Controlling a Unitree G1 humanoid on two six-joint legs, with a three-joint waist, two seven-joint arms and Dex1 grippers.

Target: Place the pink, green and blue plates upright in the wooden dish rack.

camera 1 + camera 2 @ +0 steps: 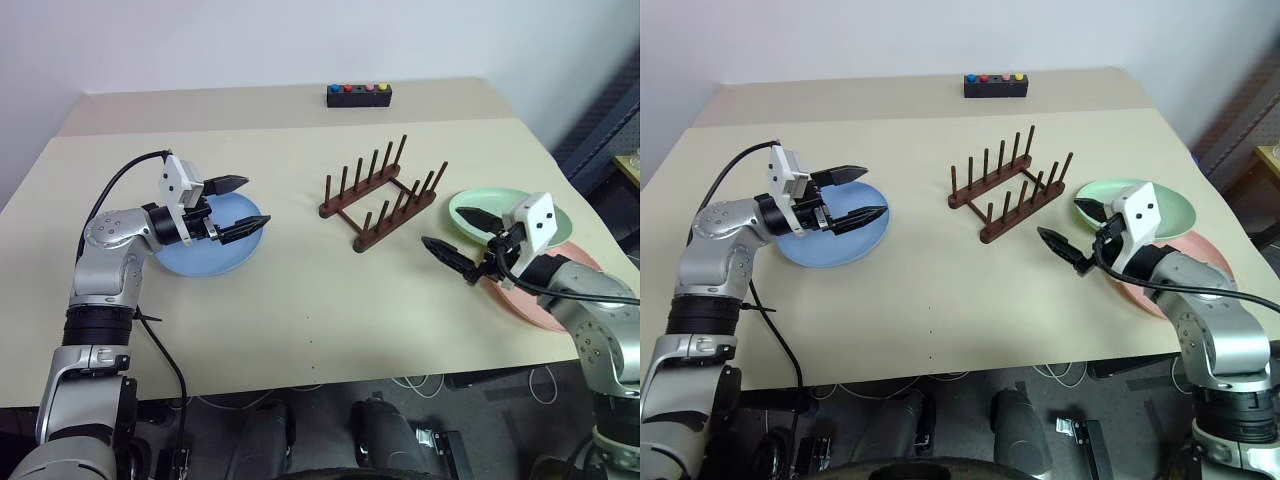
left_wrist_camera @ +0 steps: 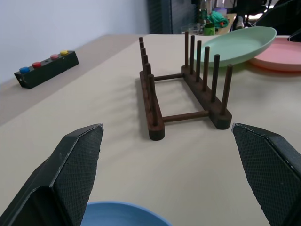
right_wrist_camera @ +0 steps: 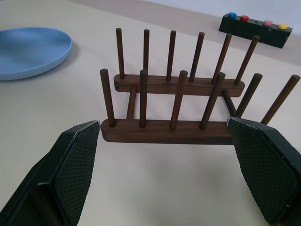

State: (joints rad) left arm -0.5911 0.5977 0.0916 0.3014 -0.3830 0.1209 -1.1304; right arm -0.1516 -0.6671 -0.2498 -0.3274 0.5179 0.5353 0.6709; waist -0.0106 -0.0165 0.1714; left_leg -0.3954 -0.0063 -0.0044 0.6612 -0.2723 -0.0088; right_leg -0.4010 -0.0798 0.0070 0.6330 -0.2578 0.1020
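Nearest to us are the two arms, one reaching in from each side of the beige table (image 1: pixel 300 300). We see the left gripper (image 1: pixel 234 209) hanging over the blue plate (image 1: pixel 210 250), its black fingers spread wide apart with nothing between them — the plate lies flat on the table at the left. We see the right gripper (image 1: pixel 455 240) at the right side, its fingers likewise spread wide and empty, pointing toward the middle of the table.

Between the two grippers stands the wooden dish rack (image 1: pixel 382 195), set at a slant, its two rails and rows of upright pegs holding no plate. From the left wrist view we look along the rack (image 2: pixel 183 89) lengthways; from the right wrist view we face its (image 3: pixel 183 94) long side.

Behind the right gripper the green plate (image 1: pixel 470 208) lies tilted, and we find the pink plate (image 1: pixel 530 305) just beside it, nearer the table's front edge — the green rim overlaps the pink. At the far edge of the table sits a small black box with coloured buttons (image 1: pixel 358 95), well apart from the rack.
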